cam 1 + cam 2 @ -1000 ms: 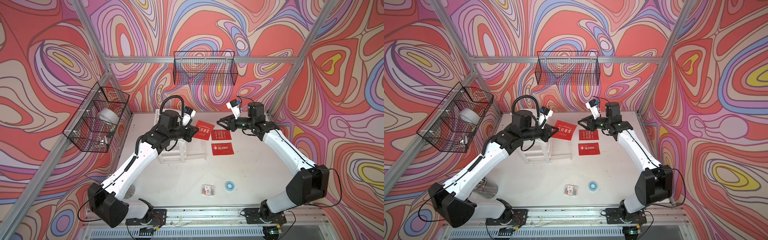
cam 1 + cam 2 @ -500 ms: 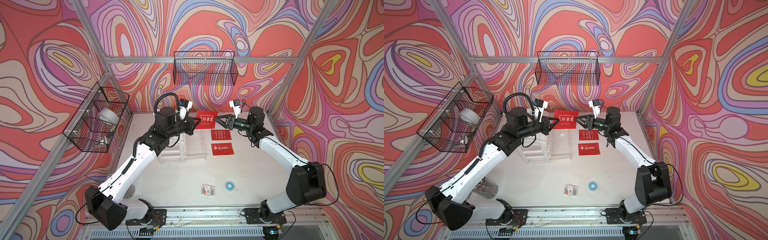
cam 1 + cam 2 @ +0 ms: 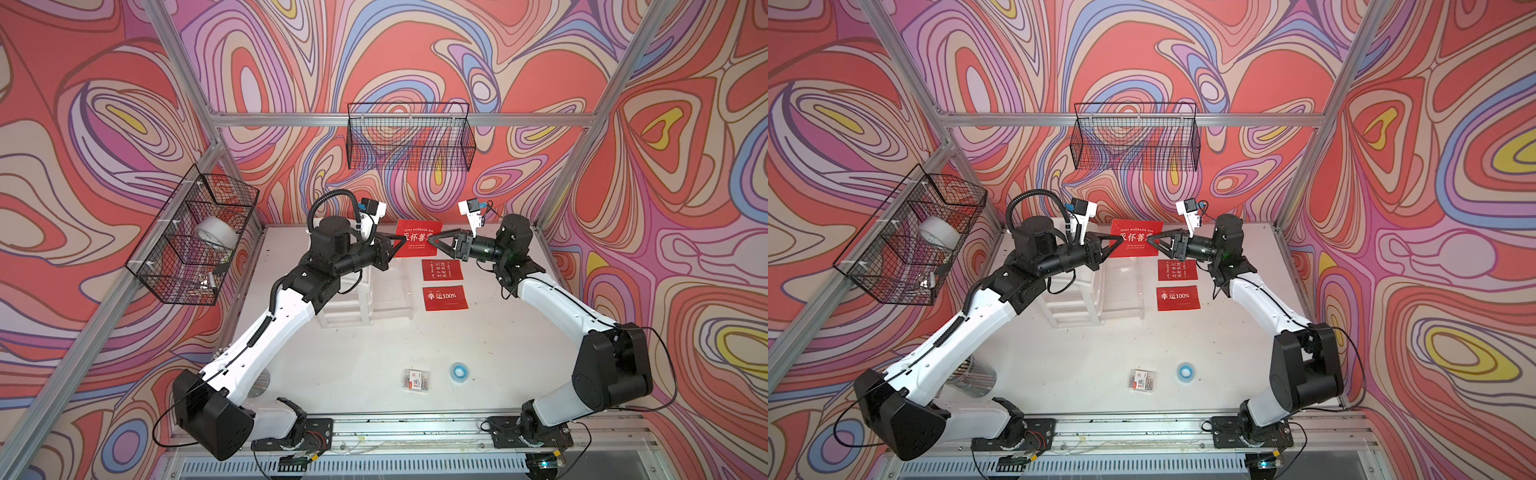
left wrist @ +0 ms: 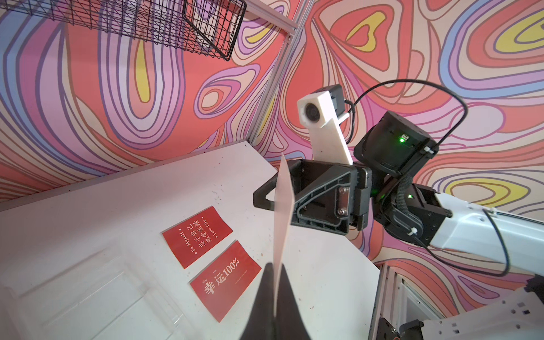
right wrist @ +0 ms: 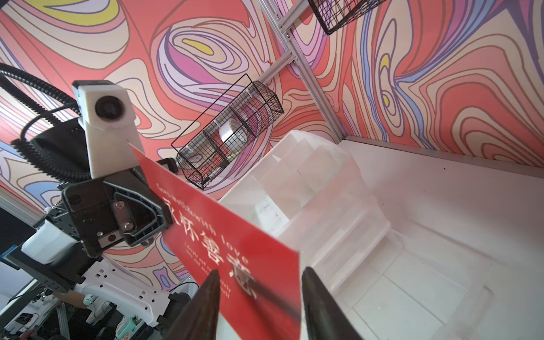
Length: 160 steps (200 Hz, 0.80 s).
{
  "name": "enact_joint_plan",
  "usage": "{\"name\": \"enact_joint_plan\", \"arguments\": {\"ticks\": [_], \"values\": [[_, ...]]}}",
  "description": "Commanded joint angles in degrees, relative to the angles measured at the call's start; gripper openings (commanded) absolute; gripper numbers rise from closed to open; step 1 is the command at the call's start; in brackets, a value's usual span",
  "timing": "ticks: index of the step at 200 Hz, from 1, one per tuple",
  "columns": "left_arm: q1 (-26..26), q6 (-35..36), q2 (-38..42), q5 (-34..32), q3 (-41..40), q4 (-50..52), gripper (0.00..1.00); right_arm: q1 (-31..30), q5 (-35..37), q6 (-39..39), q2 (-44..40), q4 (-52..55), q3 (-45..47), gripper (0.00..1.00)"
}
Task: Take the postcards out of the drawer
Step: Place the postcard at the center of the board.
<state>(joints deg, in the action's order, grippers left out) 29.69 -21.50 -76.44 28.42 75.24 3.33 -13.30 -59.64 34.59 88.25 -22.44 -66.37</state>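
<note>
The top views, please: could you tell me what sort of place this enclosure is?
Probably a robot test cell: a white-and-black left arm and matching right arm mounted on a metal base rail, silver aluminium frame bars, and swirl-printed wall panels closing it in.

links: white (image 3: 266,332) | joints: black (image 3: 611,365) | cable: black corrugated (image 5: 32,81) | wrist cameras: white (image 4: 319,113)

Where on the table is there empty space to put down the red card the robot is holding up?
Widest bare patch: mid table, between the 100% card and the small packet and blue roll. A smaller strip lies between that card and the right arm. Crowded at the back: drawer unit, raised card, left gripper and right gripper.
</note>
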Motion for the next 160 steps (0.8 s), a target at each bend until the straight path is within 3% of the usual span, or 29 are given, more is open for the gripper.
{"name": "enact_joint_plan", "arguments": {"ticks": [1, 123, 160], "values": [[0.2, -1.0, -0.2, 1.5, -0.4, -3.3, 0.00, 0.1, -2.1, 2.4, -0.4, -4.3, 1.2, 0.44], [0.1, -1.1, -1.1, 0.5, -0.3, -2.4, 0.00, 0.1, -2.1, 7.1, -0.8, -10.0, 2.5, 0.05], [0.2, -0.9, -0.9, -0.3, -0.3, -1.8, 0.09, 0.1, -1.2, 4.6, -1.0, -4.9, 0.9, 0.00]]}}
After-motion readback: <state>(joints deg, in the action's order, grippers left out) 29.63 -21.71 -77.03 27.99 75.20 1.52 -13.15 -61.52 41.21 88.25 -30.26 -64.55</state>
